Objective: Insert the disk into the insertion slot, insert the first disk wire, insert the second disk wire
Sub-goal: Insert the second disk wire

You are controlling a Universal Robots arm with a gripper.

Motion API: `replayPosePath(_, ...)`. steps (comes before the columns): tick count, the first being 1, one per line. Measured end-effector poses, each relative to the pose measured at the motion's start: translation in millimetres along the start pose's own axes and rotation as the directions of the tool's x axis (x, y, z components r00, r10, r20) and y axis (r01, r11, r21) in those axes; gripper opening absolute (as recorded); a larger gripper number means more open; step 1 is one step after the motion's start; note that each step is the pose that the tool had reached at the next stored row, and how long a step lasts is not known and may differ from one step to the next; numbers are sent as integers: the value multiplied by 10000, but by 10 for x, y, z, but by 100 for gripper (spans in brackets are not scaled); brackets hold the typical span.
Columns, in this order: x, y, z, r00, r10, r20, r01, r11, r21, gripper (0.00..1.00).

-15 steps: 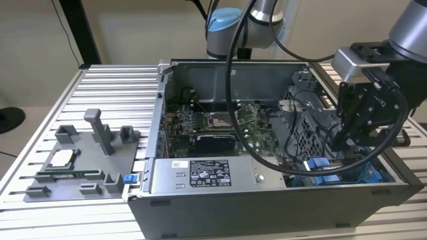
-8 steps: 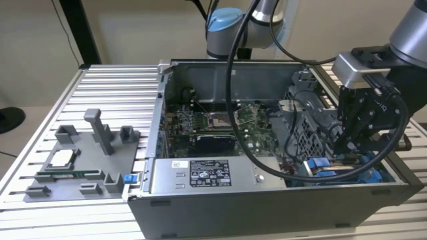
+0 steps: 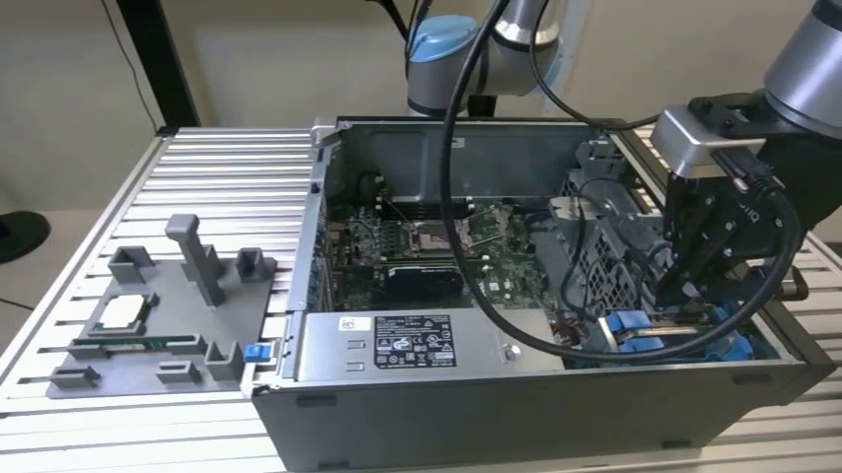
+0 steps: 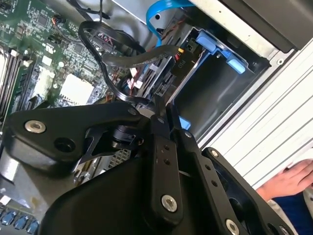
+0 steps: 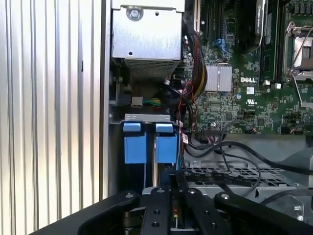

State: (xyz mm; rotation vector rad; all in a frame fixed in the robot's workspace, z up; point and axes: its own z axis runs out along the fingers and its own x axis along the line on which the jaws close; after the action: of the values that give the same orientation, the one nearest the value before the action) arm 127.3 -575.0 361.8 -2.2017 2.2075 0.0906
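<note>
A ribbed aluminium desk [image 3: 224,168] is seen in the exterior view, carrying an open computer case [image 3: 526,394]. Inside the case a green motherboard [image 3: 421,246] lies flat, and a silver labelled power-supply box [image 3: 414,345] is set against the near wall. To the exterior view's left of the case a grey plastic fixture tray [image 3: 158,325] rests on the desk, well apart from the arm.

The black tool [image 3: 691,281] is lowered into the corner of the case on the exterior view's right, just above the insertion slot [image 3: 684,335] — a bay marked by bright blue plastic rails and tabs. In the first wrist view two blue tabs [image 5: 146,142] are seen side by side beside the case wall, with a grey perforated metal plate [image 5: 230,174] next to them.

In the second wrist view the tool [image 4: 161,110] is shown with its fingers drawn close together, the tips lying against a black cable [image 4: 142,58] that loops over the bay; whether anything is pinched between them cannot be told. A blue ribbon cable [image 4: 159,10] curves above the bay, and a person's hand [image 4: 288,178] rests on the desk beyond the case wall.

The disk cannot be made out with certainty — the bay's interior is dark.
</note>
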Motion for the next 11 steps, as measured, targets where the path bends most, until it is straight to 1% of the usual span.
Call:
replayPosePath(4,11,24,8,10000,-4,0,4,10000,49,0)
replayPosePath(7,11,25,9,10000,-6,0,6,10000,54,0)
replayPosePath(8,12,26,19,10000,-7,1,7,10000,88,0)
replayPosePath(11,12,25,20,10000,-7,1,7,10000,89,0)
